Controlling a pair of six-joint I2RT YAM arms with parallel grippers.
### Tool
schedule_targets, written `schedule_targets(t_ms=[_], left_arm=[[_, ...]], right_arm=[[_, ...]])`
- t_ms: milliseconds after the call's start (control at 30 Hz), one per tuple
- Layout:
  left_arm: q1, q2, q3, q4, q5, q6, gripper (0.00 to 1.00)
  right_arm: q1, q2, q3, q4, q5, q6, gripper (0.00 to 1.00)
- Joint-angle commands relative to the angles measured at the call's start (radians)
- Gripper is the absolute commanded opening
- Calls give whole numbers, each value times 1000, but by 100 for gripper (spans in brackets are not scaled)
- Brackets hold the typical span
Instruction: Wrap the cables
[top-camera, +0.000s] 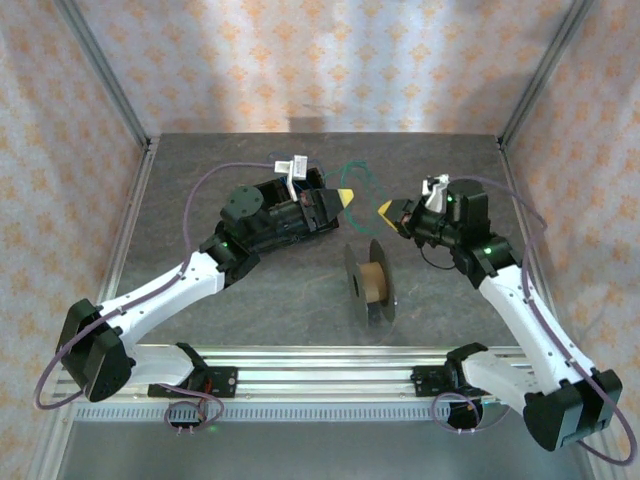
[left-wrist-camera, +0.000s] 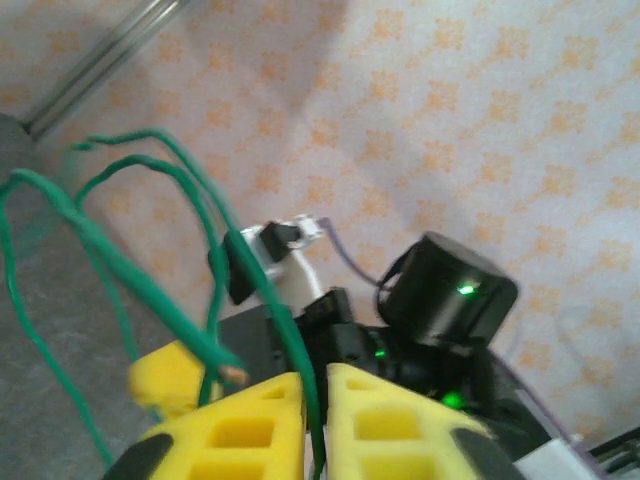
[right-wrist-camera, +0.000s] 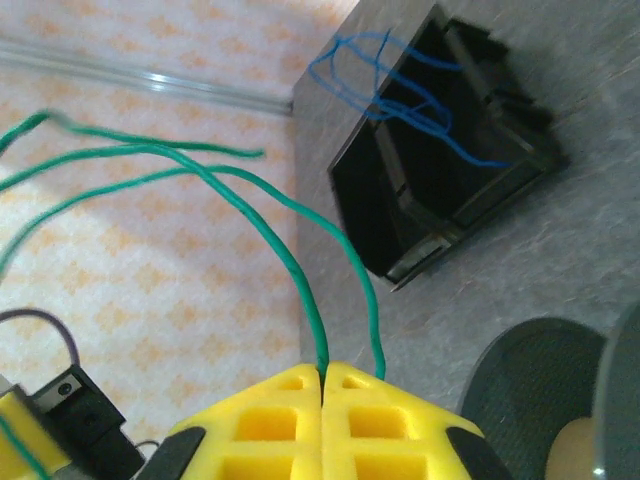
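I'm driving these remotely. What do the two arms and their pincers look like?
Both arms have white lower links and black bases, joints and wrists with small green lights. A thin purple-grey cable loops along each. The left pincer and right pincer have bright yellow fingers with square hollows.

One green cable (right-wrist-camera: 300, 260); one blue cable (right-wrist-camera: 420, 110); one spool (top-camera: 371, 281)

The green wire (left-wrist-camera: 150, 290) blurs above the left pincer (left-wrist-camera: 315, 410), its loops cut off at the picture's edge.
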Motion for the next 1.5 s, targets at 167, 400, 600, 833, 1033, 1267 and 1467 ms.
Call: schedule_targets(t_ms=[167, 400, 600, 833, 1033, 1267, 1467], left_arm=[[-13, -110, -10, -368, -211, 102, 99], [-229, -253, -2, -948, -652, 69, 99], [-489, -45, 154, -1092, -752, -24, 99], [-569, 261, 304, -1129, -644, -50, 93], [-581, 337, 297, -1109, -590, -96, 18], [-428, 222, 237, -1092, -579, -37, 0], [-152, 93, 19, -771, -377, 37, 0]], right_arm=[[-96, -94, 11, -198, 216, -83, 0], [-178, -135, -22, -256, 330, -92, 0], [-188, -132, -24, -264, 373, -108, 0], [-193, -155, -3, -305, 391, -131, 0], [-200, -164, 7, -318, 392, -146, 0], [-201, -167, 15, -282, 336, -160, 0], [-201, -186, 16, -218, 262, -200, 0]])
